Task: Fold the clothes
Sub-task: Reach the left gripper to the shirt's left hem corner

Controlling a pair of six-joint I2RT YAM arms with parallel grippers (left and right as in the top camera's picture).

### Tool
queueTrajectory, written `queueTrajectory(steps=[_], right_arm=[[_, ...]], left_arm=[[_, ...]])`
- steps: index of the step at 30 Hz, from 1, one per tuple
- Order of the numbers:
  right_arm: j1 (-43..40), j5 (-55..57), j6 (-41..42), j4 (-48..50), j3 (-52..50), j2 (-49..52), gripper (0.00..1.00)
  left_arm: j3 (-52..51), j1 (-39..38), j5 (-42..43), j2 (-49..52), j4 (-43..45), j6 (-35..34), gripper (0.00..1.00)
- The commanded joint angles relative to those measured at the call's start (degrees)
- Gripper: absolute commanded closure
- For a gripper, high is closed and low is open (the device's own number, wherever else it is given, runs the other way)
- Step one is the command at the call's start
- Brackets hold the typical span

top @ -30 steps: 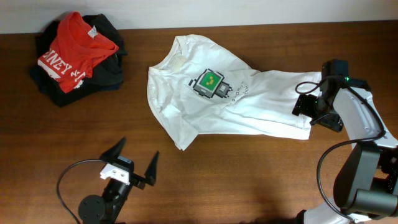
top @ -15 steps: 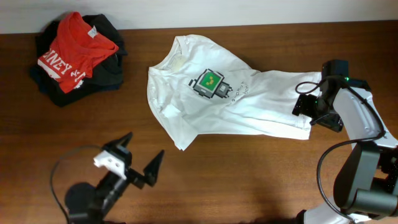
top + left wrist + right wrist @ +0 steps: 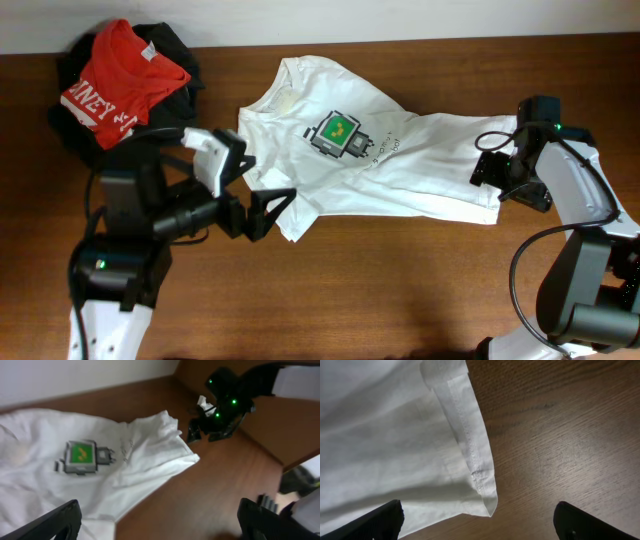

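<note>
The clothes, a white T-shirt (image 3: pixel 350 165) with a green-and-black square print (image 3: pixel 338 133), lie spread and rumpled across the middle of the table. My left gripper (image 3: pixel 250 188) hovers open above the shirt's front-left edge. In the left wrist view one fingertip (image 3: pixel 57 521) stands over the white cloth (image 3: pixel 100 475) and the other over bare wood. My right gripper (image 3: pixel 497 180) is open at the shirt's right end. In the right wrist view the hem corner (image 3: pixel 490 505) lies between its wide-apart fingers (image 3: pixel 377 521), not gripped.
A red T-shirt (image 3: pixel 115 85) with white lettering lies on a heap of dark garments (image 3: pixel 165 120) at the back left corner. Brown wooden table (image 3: pixel 400 290) stretches in front of the white shirt. The right arm (image 3: pixel 225 402) shows in the left wrist view.
My left arm has swung up from the table's front edge to the white shirt's left side, still open. The right arm and the shirt have not moved.
</note>
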Motion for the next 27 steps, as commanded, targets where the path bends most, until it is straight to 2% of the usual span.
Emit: queueTrajectory(steps=[1, 4, 5, 7, 9, 13, 15, 17, 21, 27], right_arm=[[0.2, 0.9, 0.3, 0.0, -0.2, 0.1, 0.01], [0.2, 0.9, 0.3, 0.0, -0.2, 0.1, 0.01], [0.2, 0.9, 0.3, 0.0, -0.2, 0.1, 0.01], [0.2, 0.9, 0.3, 0.0, -0.2, 0.1, 0.01], [0.2, 0.9, 0.3, 0.0, -0.2, 0.1, 0.01], [0.2, 0.9, 0.3, 0.0, -0.2, 0.1, 0.01], [0.2, 0.9, 0.3, 0.0, -0.2, 0.1, 0.01], [0.2, 0.9, 0.3, 0.0, -0.2, 0.1, 0.01], [0.2, 0.9, 0.3, 0.0, -0.2, 0.1, 0.01], [0.3, 0.9, 0.3, 0.0, -0.2, 0.1, 0.01]], left_arm=[[1.5, -2.0, -15.6, 3.7, -3.2, -15.1, 0.01], [4.5, -7.2, -30.2, 7.3, -9.7, -17.2, 0.01], [8.1, -10.8, -39.6, 10.7, -15.1, -20.2, 0.01], [15.2, -15.6, -50.1, 18.4, -23.1, -22.9, 0.01], [18.8, -17.6, -50.3, 24.8, -24.5, -23.0, 0.01], [18.9, -18.1, -46.6, 34.2, -23.0, -23.9, 0.01], [18.9, -17.6, -47.8, 38.6, -24.6, -31.2, 0.01], [18.9, -17.0, -47.7, 42.8, -24.7, -32.0, 0.01], [18.9, -17.0, -47.1, 49.1, -24.6, -37.4, 0.01], [18.8, -16.8, -47.1, 54.6, -23.6, -40.2, 0.04]])
